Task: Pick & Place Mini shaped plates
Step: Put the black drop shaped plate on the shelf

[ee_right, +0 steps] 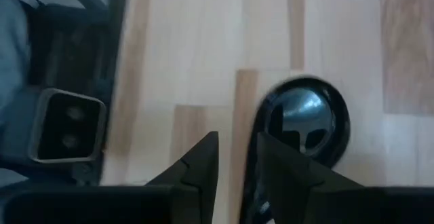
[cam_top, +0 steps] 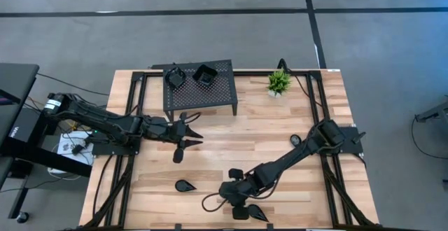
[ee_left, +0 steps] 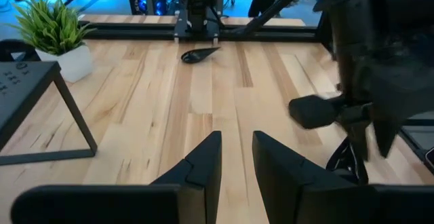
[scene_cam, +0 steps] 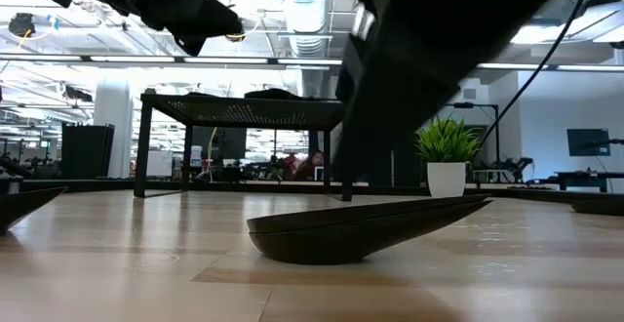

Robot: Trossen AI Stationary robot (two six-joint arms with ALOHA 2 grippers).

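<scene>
Your right gripper (cam_top: 241, 210) low at table's (cam_top: 294, 129) near edge, jaws slightly apart over teardrop plate (ee_right: 306, 125); plate rim at one finger, grip unclear. Another teardrop plate (cam_top: 185, 185) lies just left. Your left gripper (cam_top: 190, 134) hovers mid-table, jaws narrowly apart, empty. Two plates (cam_top: 190, 75) sit on perforated stand (cam_top: 199, 91) at far edge.

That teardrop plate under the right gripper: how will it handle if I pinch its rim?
The teardrop plate looks glossy, so the right gripper may slip on its rim. It looks stiff, probably brittle if dropped. In the low view its underside curves, so a push could rock or spin it.
</scene>
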